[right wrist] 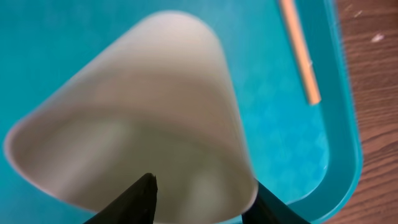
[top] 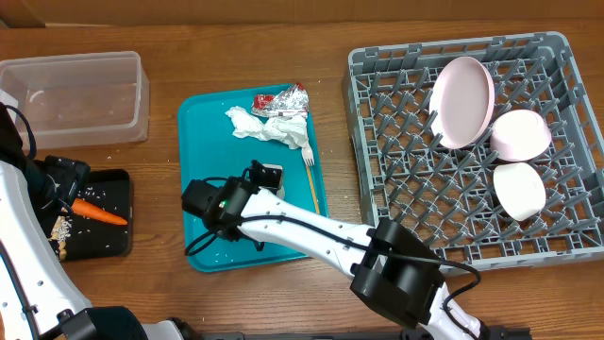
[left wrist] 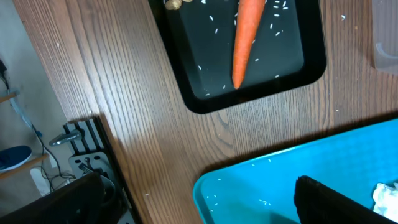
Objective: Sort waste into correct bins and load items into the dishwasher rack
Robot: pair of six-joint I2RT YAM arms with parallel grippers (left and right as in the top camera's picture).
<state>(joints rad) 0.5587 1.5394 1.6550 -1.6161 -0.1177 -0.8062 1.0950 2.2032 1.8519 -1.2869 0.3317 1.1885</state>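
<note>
Orange carrot (top: 99, 213) lies in the black tray (top: 104, 241); clear tub (top: 71, 94) stands behind it; plate (top: 462, 102) on edge and two bowls (top: 520, 134) (top: 520, 189) sit in the grey rack (top: 363, 142); napkins (top: 269, 127), foil wrapper (top: 280, 100), fork (top: 310, 175) and a tipped white cup (right wrist: 137, 124) — on the teal tray (top: 203, 142).

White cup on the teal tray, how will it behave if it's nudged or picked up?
The smooth white tapered cup seems to lie on its side on the flat teal plastic tray, so a nudge would probably roll it in a curve. Its glossy wall looks hard and likely slippery, so a loose grip may slide off.
</note>
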